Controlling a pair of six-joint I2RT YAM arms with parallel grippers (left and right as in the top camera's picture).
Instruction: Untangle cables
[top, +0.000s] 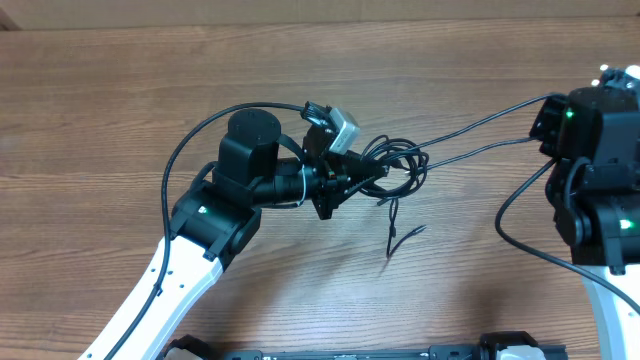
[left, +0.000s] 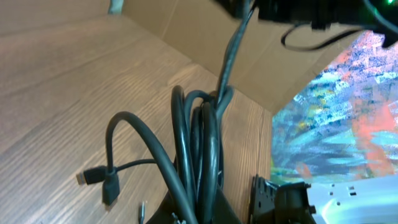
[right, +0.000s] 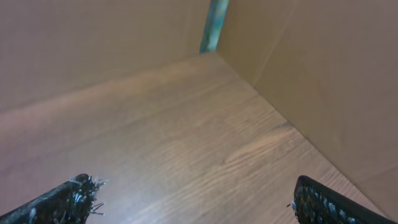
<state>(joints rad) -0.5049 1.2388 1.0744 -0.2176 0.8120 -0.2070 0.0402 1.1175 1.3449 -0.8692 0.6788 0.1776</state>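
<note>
My left pincer (top: 372, 172) is clamped fully shut on the cables (top: 402, 163), which sit near the middle of the surface (top: 150, 80), a little right of centre. The surface is brown wood-grain laminate, matte, with long streaks running left to right in the overhead view. Plain tan cardboard walls (right: 311, 74) stand at its edges, smooth and flat.

The cables are thin, round black cords with a slight rubbery sheen, gathered into a loose knot of overlapping loops. From my left wrist the loops (left: 199, 143) rise out of my grip as tall narrow arches packed side by side, their long axis running away from the pincer. One strand arcs off to the left and comes down beside two small blocky plug ends (left: 93, 177) lying flat on the wood, one pointing roughly leftward, the other down the frame. Overhead, two strands leave the knot and stretch rightward, climbing slightly toward my right arm (top: 600, 150); I cannot tell where they end. Two short loose tails hang below the knot, pointing toward the near edge.

My right pincer (right: 196, 200) stands spread wide with nothing between its rough, dark fingertips (right: 81, 190), only bare wood beneath, well apart from the knot.
</note>
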